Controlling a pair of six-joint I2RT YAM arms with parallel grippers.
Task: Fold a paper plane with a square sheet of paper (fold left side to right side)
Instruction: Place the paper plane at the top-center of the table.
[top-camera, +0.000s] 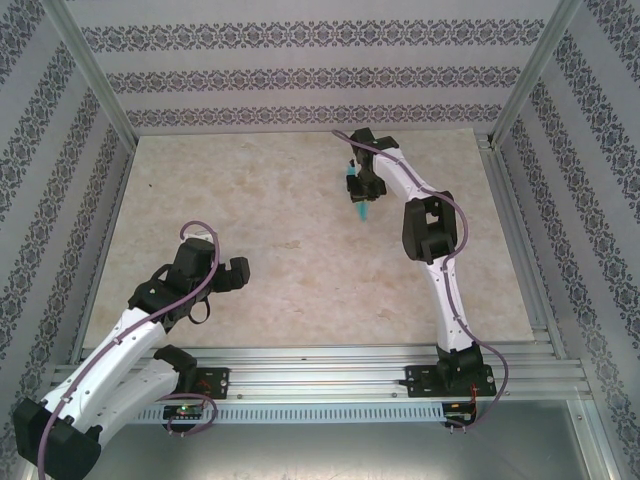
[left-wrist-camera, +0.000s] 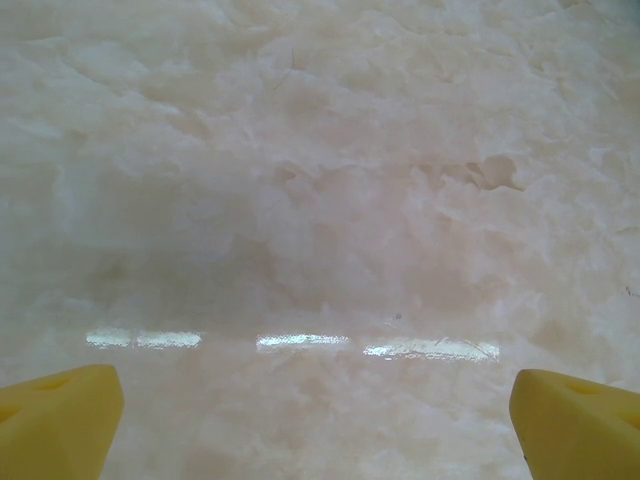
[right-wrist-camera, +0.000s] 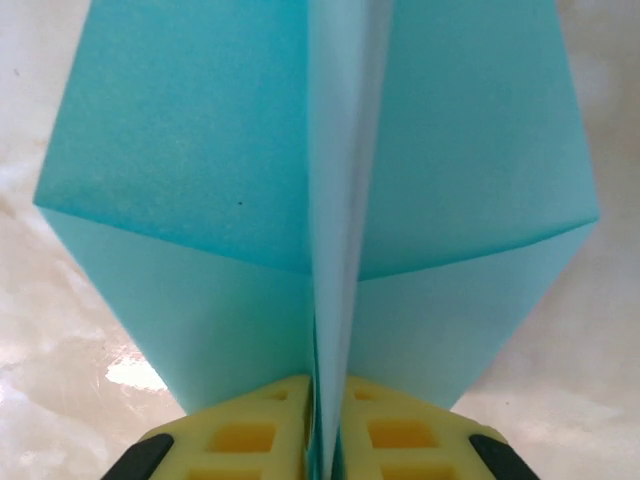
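**A:** So, how much room is there around the paper plane?

**B:** Plenty. It hangs over the far right part of the table, and the marbled top around it lies bare out to the table's edges.

**A:** What has hold of it?

**B:** The right tool, all but closed. In the right wrist view its yellow pads pinch the plane's centre fold, and a blue wing spreads to either side.

**A:** And the other one?

**B:** The left tool hovers over the table's near left part, well apart from the plane. It is spread wide, with nothing between its fingers.

**A:** Anything hard to read?

**B:** The plane's far end runs off the top of the right wrist view, and the near end of the fold is hidden between the pads. From above the plane is tiny and partly behind the tool. I cannot tell whether its tip touches the table.
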